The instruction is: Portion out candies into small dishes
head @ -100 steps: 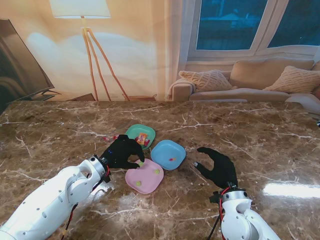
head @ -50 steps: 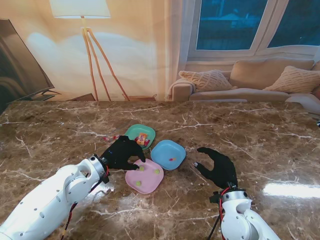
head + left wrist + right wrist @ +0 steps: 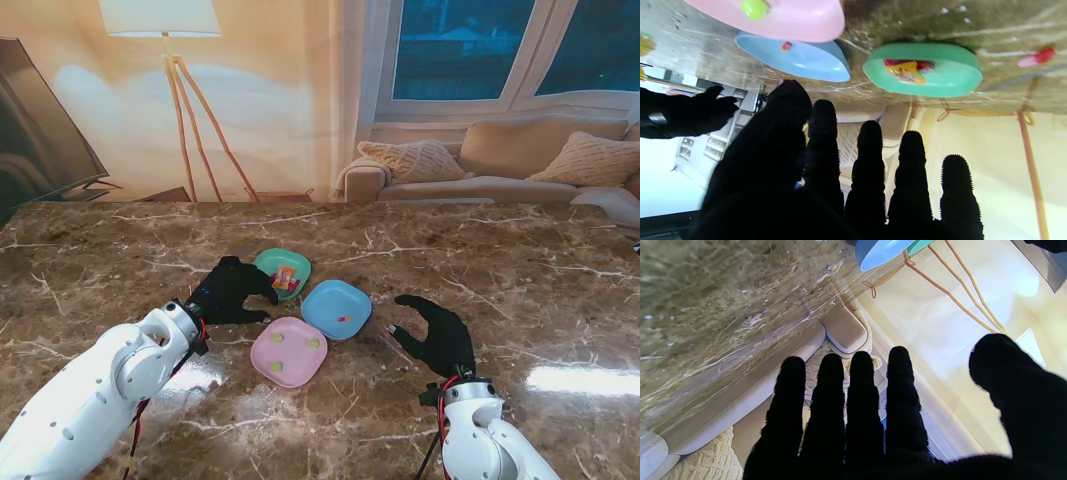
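Three small dishes sit mid-table. The green dish (image 3: 282, 270) holds several wrapped candies (image 3: 907, 70). The blue dish (image 3: 336, 308) holds one red candy (image 3: 785, 46). The pink dish (image 3: 289, 351) holds three green candies (image 3: 754, 7). My left hand (image 3: 229, 291) hovers beside the green dish on its left side, fingers apart and holding nothing. My right hand (image 3: 434, 332) hovers to the right of the blue dish, fingers spread and empty, its fingers (image 3: 860, 396) extended in the right wrist view.
A loose red and pink candy (image 3: 1037, 57) lies on the marble table (image 3: 520, 270) just left of the green dish. A sofa with cushions (image 3: 500, 160) and a floor lamp (image 3: 175, 60) stand beyond the table's far edge.
My left hand has drawn back from over the pink dish, moving left and farther from me toward the green dish. A third green candy now lies in the pink dish. The right hand stayed put.
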You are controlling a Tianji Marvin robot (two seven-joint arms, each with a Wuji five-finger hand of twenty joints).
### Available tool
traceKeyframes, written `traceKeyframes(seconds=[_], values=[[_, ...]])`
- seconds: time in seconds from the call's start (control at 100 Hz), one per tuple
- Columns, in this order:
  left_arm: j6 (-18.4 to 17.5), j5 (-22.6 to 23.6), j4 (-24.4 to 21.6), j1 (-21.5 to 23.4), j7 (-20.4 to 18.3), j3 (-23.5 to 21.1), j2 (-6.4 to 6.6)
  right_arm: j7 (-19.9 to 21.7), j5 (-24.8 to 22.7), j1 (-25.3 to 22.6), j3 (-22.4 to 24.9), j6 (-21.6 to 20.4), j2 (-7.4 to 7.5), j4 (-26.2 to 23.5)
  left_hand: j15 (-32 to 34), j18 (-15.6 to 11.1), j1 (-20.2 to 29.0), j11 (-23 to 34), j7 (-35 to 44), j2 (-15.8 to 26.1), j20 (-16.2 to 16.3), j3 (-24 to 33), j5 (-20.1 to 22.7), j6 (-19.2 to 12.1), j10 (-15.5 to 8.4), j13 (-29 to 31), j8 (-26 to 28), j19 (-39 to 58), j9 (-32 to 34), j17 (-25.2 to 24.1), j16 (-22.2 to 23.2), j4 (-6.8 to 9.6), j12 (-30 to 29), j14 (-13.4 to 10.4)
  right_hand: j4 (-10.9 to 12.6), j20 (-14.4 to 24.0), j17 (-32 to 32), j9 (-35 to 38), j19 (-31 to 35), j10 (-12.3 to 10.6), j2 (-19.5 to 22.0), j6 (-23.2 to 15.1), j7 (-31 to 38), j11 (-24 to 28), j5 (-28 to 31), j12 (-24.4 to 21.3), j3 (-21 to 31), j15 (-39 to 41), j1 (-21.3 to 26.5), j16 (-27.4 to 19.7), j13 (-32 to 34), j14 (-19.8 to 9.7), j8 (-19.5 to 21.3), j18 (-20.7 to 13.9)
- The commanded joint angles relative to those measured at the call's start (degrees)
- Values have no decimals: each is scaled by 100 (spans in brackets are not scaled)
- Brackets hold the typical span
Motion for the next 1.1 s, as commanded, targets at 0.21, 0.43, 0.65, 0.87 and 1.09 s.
traceKeyframes(seconds=[0.21, 0.43, 0.65, 0.87, 1.09], values=[[275, 161, -238, -190, -700, -449, 135, 48, 8, -24, 5, 27, -18, 27, -141, -28, 444, -57, -90, 116, -45, 129, -222, -20, 51, -195, 149, -140, -274, -122, -14, 396, -46, -26, 76, 99, -61, 37, -127, -22, 27, -121, 3, -10, 12, 60, 98, -26, -103, 53, -184, 82, 50, -19], [569, 44, 37, -502, -1228, -492, 188, 60, -12, -21, 50, 44, -13, 9, -166, -22, 345, -71, -227, 16, -27, 808, -238, 41, 65, -240, 221, -194, -316, -144, -12, 435, -66, -10, 76, 97, -61, 36, -128, -27, 24, -132, 4, -11, 13, 59, 97, -25, -100, 52, -183, 82, 49, -19], [848, -20, 540, -909, -1485, -262, 223, 64, -16, -15, 67, 68, -13, 9, -165, -60, 282, -90, -419, 155, -9, 961, -561, 53, 47, -319, 201, -204, -477, -149, -2, 424, -63, -12, 76, 96, -63, 39, -127, -23, 25, -119, 3, -10, 11, 58, 96, -25, -99, 51, -184, 82, 48, -17], [1336, -186, 915, -1119, -1659, -58, 222, 110, -21, -33, 109, 94, -3, -7, -218, -111, 168, -165, -765, 200, -11, 1199, -1202, 146, 46, -519, 141, -273, -745, -217, -22, 457, -86, -20, 75, 97, -56, 40, -120, -22, 25, -117, 4, -9, 13, 58, 95, -23, -101, 51, -182, 87, 48, -12], [1656, -309, 1340, -1404, -1641, 255, 206, 161, -37, -17, 100, 107, 8, -7, -254, -171, 133, -226, -1030, 295, 0, 1095, -1856, 186, 28, -723, 93, -323, -1087, -274, -27, 400, -97, -31, 75, 96, -57, 36, -117, -19, 27, -118, 3, -9, 12, 58, 91, -22, -103, 50, -182, 90, 47, -15]])
